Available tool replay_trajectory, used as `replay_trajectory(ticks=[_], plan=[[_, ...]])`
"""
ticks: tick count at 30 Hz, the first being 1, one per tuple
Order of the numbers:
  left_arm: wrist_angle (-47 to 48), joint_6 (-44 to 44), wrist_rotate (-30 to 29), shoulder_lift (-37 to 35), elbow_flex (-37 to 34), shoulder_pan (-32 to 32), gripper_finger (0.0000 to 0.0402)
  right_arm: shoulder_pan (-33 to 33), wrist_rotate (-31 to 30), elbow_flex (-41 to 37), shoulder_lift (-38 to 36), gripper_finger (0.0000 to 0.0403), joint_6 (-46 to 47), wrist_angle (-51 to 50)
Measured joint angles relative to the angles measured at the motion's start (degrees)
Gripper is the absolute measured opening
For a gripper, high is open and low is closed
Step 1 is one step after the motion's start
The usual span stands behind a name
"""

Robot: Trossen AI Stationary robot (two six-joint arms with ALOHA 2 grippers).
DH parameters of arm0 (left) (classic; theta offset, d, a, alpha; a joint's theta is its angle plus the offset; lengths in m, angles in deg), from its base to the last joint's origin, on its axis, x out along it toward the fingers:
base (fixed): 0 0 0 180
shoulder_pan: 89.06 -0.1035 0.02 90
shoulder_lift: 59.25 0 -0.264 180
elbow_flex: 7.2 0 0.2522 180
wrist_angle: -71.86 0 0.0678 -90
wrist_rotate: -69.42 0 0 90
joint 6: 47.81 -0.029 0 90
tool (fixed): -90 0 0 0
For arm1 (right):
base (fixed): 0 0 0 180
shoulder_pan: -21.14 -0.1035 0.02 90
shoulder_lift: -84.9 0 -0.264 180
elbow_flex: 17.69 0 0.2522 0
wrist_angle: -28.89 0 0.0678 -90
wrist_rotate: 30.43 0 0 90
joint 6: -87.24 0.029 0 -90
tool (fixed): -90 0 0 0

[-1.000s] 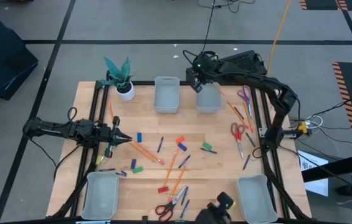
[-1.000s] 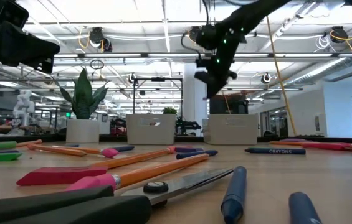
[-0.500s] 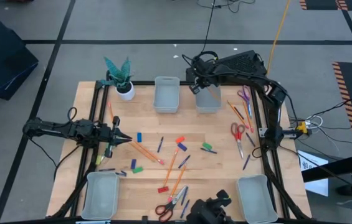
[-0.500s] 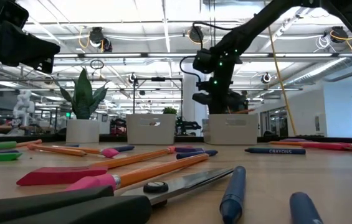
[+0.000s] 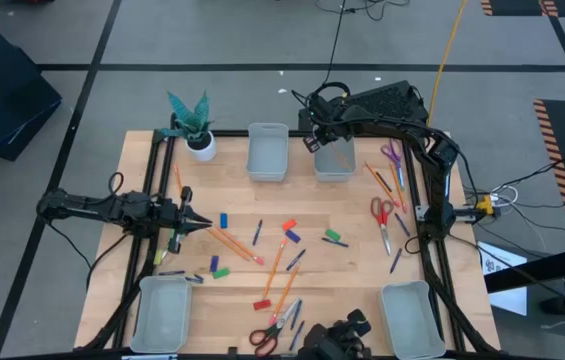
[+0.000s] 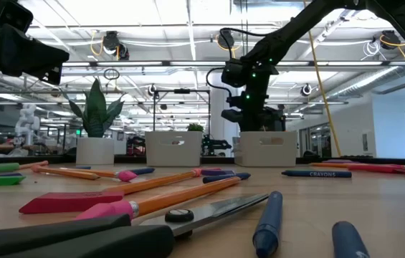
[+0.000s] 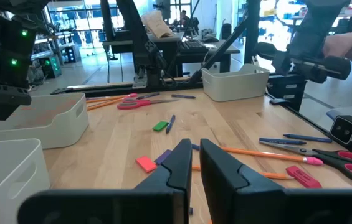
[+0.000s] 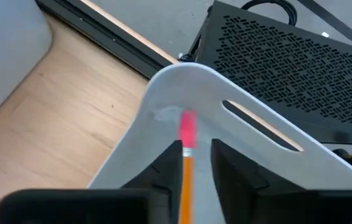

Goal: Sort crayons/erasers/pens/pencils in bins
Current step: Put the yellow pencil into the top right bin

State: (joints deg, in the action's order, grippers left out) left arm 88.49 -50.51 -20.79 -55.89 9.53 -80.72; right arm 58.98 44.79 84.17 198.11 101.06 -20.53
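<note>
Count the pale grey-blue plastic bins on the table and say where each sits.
4. Two bins along the far edge: one mid-table, one under the right gripper. Two at the near corners: left, right.

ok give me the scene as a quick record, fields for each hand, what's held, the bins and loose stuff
right hand: over the far-right pale grey-blue plastic bin, letting go of a long orange pencil with a pink end
left hand: raised at the table's left side, shut, empty
bins: four, two far, two near; near-left bin looks empty
loose items: orange pencils, dark blue pens, red, green and blue erasers, scissors across the wooden table
</note>
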Motion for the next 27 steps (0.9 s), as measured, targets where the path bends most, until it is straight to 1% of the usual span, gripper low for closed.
replay_trajectory(ticks=[5, 8, 11, 13, 17, 18, 20, 24, 27], plan=[[0.00, -0.02, 0.00, 0.01, 0.01, 0.00, 0.0037, -1.31, 0.07, 0.00, -3.06, 0.0127, -1.47, -3.51], [0.00, -0.02, 0.00, -0.01, 0.01, 0.00, 0.0037, -3.14, -0.12, 0.00, -6.25, 0.0132, -1.55, -9.75], [0.00, -0.01, 0.01, 0.00, 0.01, 0.00, 0.0037, -6.27, -0.29, 0.00, -9.89, 0.0130, 0.25, -18.34], [0.00, -0.02, 0.02, -0.01, 0.01, 0.00, 0.0037, -8.84, -2.26, 0.00, -11.99, 0.0128, 1.62, -24.61], [0.00, -0.02, 0.02, 0.01, 0.01, 0.00, 0.0037, -13.81, -9.65, -0.89, -17.08, 0.0126, 6.67, -35.48], [0.00, -0.02, 0.02, -0.01, -0.01, 0.00, 0.0037, -14.86, -10.72, -2.08, -18.96, 0.0126, 8.14, -36.91], [-0.02, 0.00, 0.02, -0.01, -0.01, 0.00, 0.0037, -16.75, -10.46, -5.73, -23.18, 0.0126, 10.88, -37.55], [0.00, 0.00, 0.02, -0.01, 0.01, 0.00, 0.0037, -18.83, -7.19, -16.39, -32.22, 0.0126, 18.20, -36.40], [0.00, -0.02, 0.04, 0.00, 0.01, 0.00, 0.0037, -18.50, -5.02, -25.43, -38.05, 0.0126, 23.23, -34.75]])
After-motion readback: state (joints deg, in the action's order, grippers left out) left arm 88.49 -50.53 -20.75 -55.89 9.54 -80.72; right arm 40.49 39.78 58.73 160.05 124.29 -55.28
